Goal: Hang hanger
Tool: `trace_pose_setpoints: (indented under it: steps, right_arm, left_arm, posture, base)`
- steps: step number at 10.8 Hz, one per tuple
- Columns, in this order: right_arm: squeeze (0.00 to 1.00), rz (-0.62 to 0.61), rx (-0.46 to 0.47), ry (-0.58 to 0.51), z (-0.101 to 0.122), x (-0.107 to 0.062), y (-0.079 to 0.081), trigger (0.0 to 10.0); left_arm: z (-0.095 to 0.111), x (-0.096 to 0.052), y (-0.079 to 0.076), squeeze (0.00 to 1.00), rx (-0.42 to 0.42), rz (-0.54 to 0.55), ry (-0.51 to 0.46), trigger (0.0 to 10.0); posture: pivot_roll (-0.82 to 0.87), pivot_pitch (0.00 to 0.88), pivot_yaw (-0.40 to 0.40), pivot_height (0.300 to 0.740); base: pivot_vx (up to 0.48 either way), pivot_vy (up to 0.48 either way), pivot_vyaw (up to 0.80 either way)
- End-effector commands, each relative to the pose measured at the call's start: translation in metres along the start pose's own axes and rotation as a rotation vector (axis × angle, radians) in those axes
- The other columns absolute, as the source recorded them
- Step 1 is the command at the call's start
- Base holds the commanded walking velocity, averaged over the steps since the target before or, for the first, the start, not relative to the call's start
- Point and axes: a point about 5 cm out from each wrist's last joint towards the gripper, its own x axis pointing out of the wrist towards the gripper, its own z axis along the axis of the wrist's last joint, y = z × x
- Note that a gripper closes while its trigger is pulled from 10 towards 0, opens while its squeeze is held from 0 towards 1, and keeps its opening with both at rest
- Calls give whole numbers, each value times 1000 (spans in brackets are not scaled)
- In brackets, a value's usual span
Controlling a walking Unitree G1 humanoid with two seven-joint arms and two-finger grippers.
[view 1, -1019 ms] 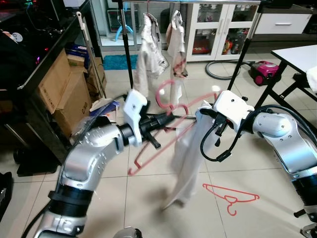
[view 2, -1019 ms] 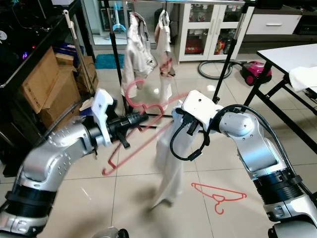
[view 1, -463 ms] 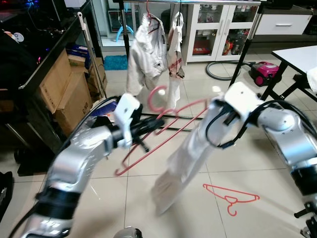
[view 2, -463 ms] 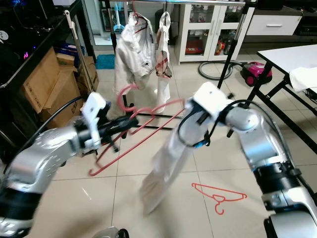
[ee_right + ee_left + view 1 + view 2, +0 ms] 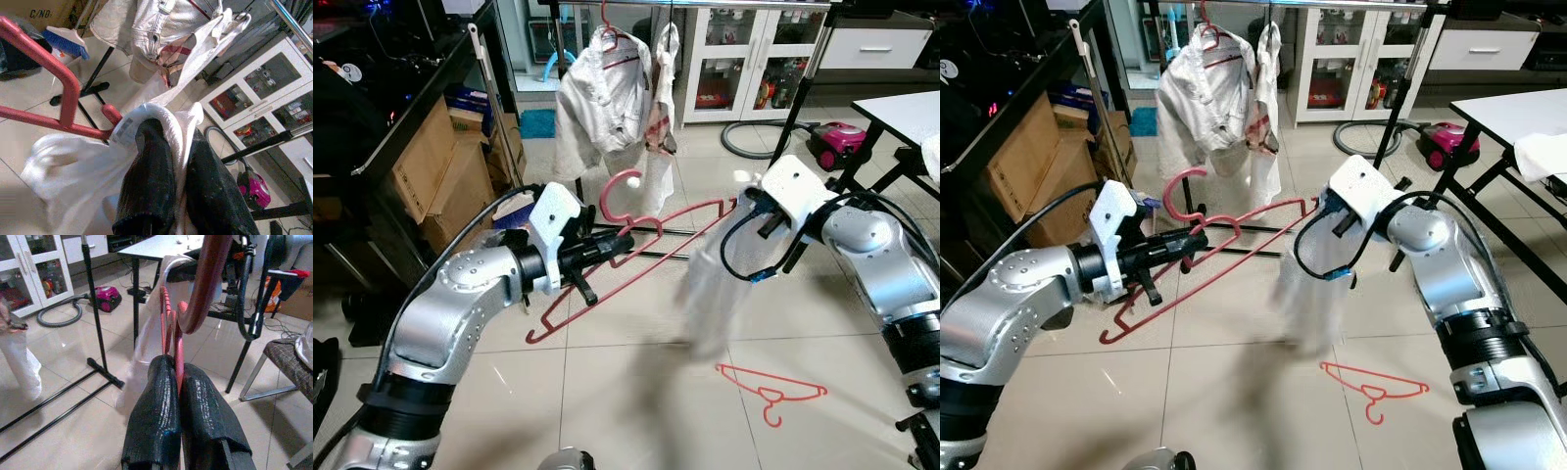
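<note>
Left gripper [image 5: 177, 382]: I saw its fingers pressed together on the red hanger [image 5: 636, 259], held mid-air, tilted, its hook [image 5: 619, 188] up.
Right gripper [image 5: 177, 147]: fingers pinched on a white garment [image 5: 710, 294] — it hung blurred at the hanger's right end.
Rail [image 5: 724, 4]: far behind, I noted a jacket [image 5: 602, 98] hanging there.
Floor: a second red hanger [image 5: 771, 388] lay near right.

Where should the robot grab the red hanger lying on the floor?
Probably at the straight bar of the red hanger on the floor, coming from above: it lies flat on the tiles, the bar is its longest plain part, and the hook points toward the robot.
</note>
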Motion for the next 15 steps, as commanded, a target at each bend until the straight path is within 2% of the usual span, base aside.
trace_pose_setpoints:
  steps: [1,3,6,9,10,11,12,13,14,15]
  right_arm:
    - [0,-34,-4,-56,14,-1,-11,10000]
    - [0,-13,4,-109,26,-5,-12,10000]
    - [0,84,-13,-179,38,-14,-7,10000]
    - [0,190,-11,-231,48,-26,-2,10000]
    - [0,266,10,-256,53,-32,5,10000]
    - [0,311,16,-260,54,-36,11,10000]
    - [0,325,-3,-212,44,-36,13,10000]
    - [0,318,-46,-170,37,-37,13,10000]
    - [0,257,-100,-125,31,-36,5,10000]
    - [0,135,-170,-91,29,-31,-10,10000]
  left_arm:
    - [-4,3,-3,0,-8,-1,10,10000]
    - [-15,13,4,0,-32,80,44,10000]
    - [-19,13,13,0,2,115,70,10000]
    - [-16,16,13,0,13,96,53,10000]
    - [-17,16,14,0,22,100,57,10000]
    - [-17,16,13,0,26,92,51,10000]
    - [-14,18,10,0,28,71,31,10000]
    - [-13,18,10,0,41,67,27,10000]
    - [-13,18,8,0,49,54,26,10000]
    - [-13,18,8,0,51,51,26,10000]
  posture:
    - [-63,0,37,740]
    - [-68,0,37,740]
    - [-78,0,39,740]
    - [-80,0,38,740]
    - [-80,0,40,740]
    - [-80,0,41,740]
    - [-81,0,44,740]
    - [-81,0,44,740]
    - [-81,0,45,740]
    - [-82,0,45,740]
  base:
    - [0,0,0]
    - [0,0,0]
    - [0,0,0]
    - [0,0,0]
    - [0,0,0]
    - [0,0,0]
    - [0,0,0]
    - [0,0,0]
    - [0,0,0]
    - [0,0,0]
